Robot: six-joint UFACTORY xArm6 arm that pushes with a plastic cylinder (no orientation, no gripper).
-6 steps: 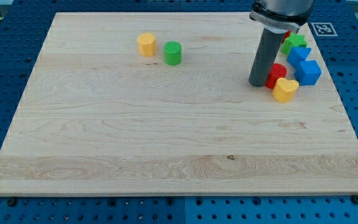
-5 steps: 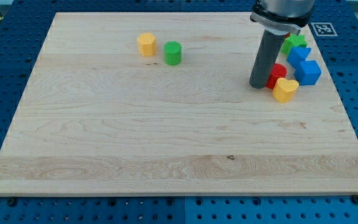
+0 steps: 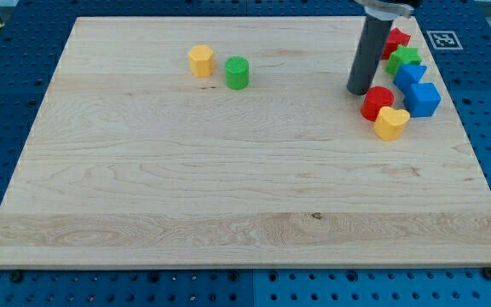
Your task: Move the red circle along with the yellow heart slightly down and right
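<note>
Well to the view's left, a yellow block and a green cylinder sat apart from the job. My tip, bare and holding nothing, stood just up-left of the red circle, which touched the yellow heart; judging by this, the down-right push remained undone.

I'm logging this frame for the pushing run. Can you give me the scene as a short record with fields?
tip: my tip just up-left of the red circle
pair: yellow heart touches the red circle's lower right
cluster: green block, two blue blocks, red block, all at the view's right
apart: yellow block, green cylinder, upper left
surface: board
</note>
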